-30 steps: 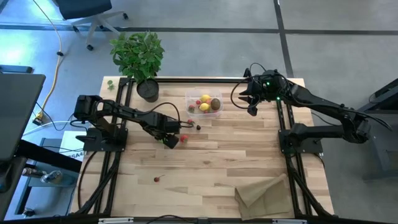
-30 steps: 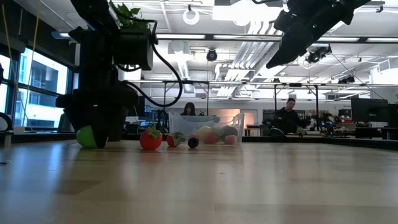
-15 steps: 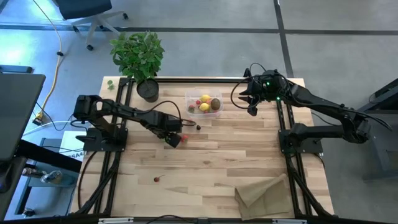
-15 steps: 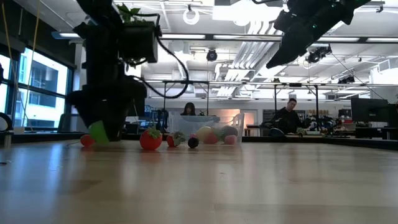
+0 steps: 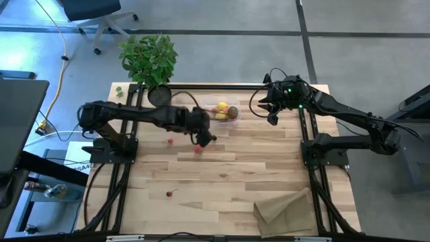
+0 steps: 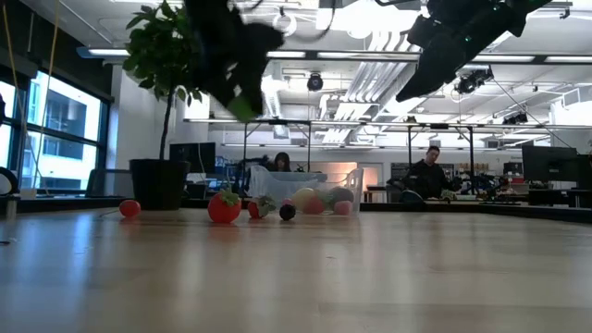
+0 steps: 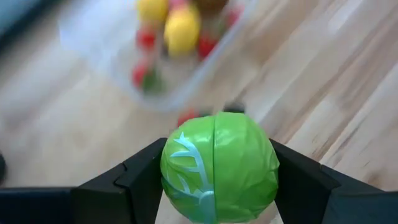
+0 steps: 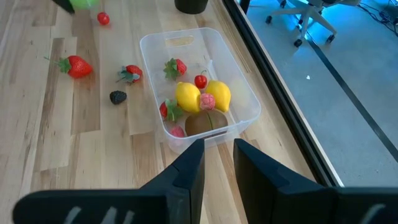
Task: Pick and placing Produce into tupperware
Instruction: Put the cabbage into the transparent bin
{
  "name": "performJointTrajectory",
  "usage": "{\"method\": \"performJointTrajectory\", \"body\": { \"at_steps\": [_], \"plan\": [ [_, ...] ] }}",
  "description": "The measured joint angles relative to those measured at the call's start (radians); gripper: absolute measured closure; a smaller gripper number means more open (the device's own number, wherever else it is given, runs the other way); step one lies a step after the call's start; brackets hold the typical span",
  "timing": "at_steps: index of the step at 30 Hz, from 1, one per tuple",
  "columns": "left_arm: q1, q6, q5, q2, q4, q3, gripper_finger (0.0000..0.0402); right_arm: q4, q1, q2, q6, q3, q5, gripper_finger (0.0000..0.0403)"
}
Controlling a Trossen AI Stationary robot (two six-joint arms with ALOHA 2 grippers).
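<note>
My left gripper (image 5: 203, 134) hangs above the table just in front of the tupperware (image 5: 220, 111) and is shut on the green lime (image 7: 217, 165). The low view shows the lime (image 6: 242, 109) high off the table. The clear tupperware (image 8: 200, 87) holds two yellow lemons (image 8: 188, 97), the brown kiwi (image 8: 202, 123) and some red berries. More berries lie on the wood: two strawberries (image 8: 74, 65), a dark berry (image 8: 117, 96) and a small red one (image 8: 103, 18). My right gripper (image 8: 217, 168) waits open to the right of the tupperware, raised. My left gripper pinches the lime between its two fingers, one finger (image 7: 140, 180) on each side of its widest part (image 7: 171, 168). The lime is lifted clear of the table and sits at the gripper's lower end.
A potted plant (image 5: 150, 62) stands at the table's far left corner. A tan paper bag (image 5: 285, 208) lies at the near right. One red berry (image 5: 168, 193) lies alone toward the near edge, others (image 5: 197, 150) under the left arm. People sit in the room beyond.
My left gripper has risen from the table with the lime and swung toward the table's right and far side, toward the tupperware. The lime, which sat on the wood a second ago, now hangs well clear of it.
</note>
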Motion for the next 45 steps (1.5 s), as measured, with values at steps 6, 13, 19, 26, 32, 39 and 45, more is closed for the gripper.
{"method": "performJointTrajectory", "body": {
  "at_steps": [6,13,19,26,32,39,45],
  "plan": [
    [0.026,0.156,-0.061,0.000,0.006,0.184,0.0165,0.000,0.000,0.000,0.000,0.000,0.000,0.0327],
    [0.109,0.267,0.008,0.106,-0.016,0.345,0.0165,0.001,0.000,0.000,0.000,0.000,-0.001,0.0327],
    [0.175,0.323,0.104,0.281,-0.097,0.465,0.0165,0.001,0.000,0.000,0.000,0.000,0.000,0.0327],
    [0.224,0.371,0.149,0.433,-0.125,0.514,0.0165,0.000,0.000,0.000,0.000,0.000,0.000,0.0327],
    [0.269,0.397,0.217,0.510,-0.126,0.514,0.0165,0.000,0.000,0.000,0.000,0.000,0.000,0.0327],
    [0.291,0.403,0.234,0.571,-0.129,0.514,0.0165,0.000,0.000,0.000,0.000,0.000,0.000,0.0327],
    [0.302,0.416,0.255,0.589,-0.142,0.514,0.0165,0.000,0.000,0.000,0.000,0.000,0.000,0.0327]
  ]
}}
